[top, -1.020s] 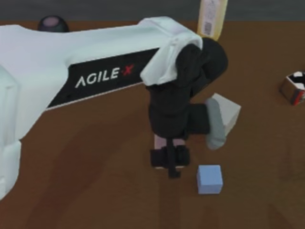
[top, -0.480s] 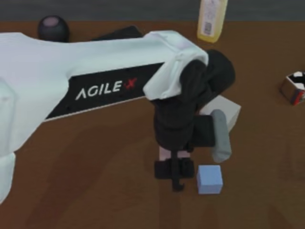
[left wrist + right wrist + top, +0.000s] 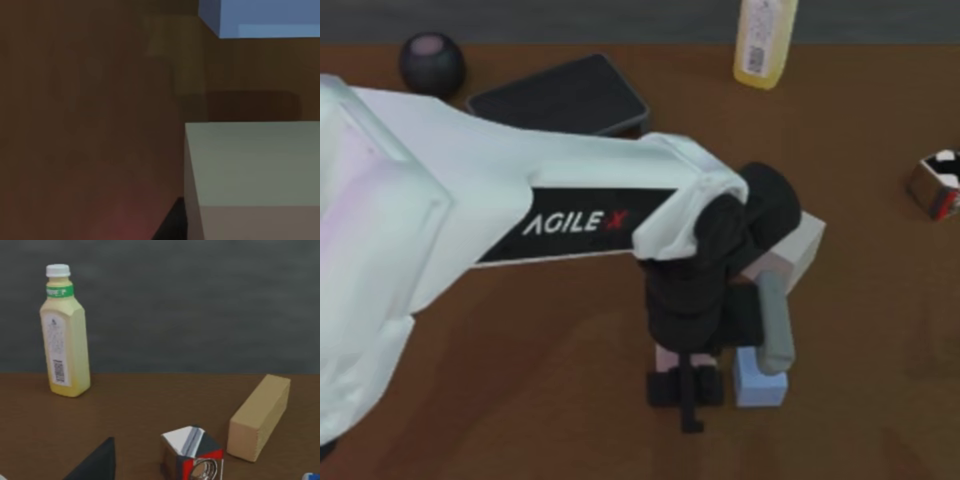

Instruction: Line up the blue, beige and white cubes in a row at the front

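My left gripper is near the table's front, shut on the beige cube. From above only a sliver of that cube shows under the wrist. In the left wrist view one dark finger presses against the cube's side. The pale blue cube rests on the table just right of the gripper, and its corner shows in the left wrist view. The larger white cube sits behind them, partly hidden by the arm. My right arm is outside the top view.
A yellow bottle stands at the back, with a dark flat slab and a dark ball at the back left. A brown-and-red box lies at the right. A tan block shows in the right wrist view.
My left arm has moved toward the front with the beige cube, ending right beside the blue cube. The dark slab behind it has come into view.
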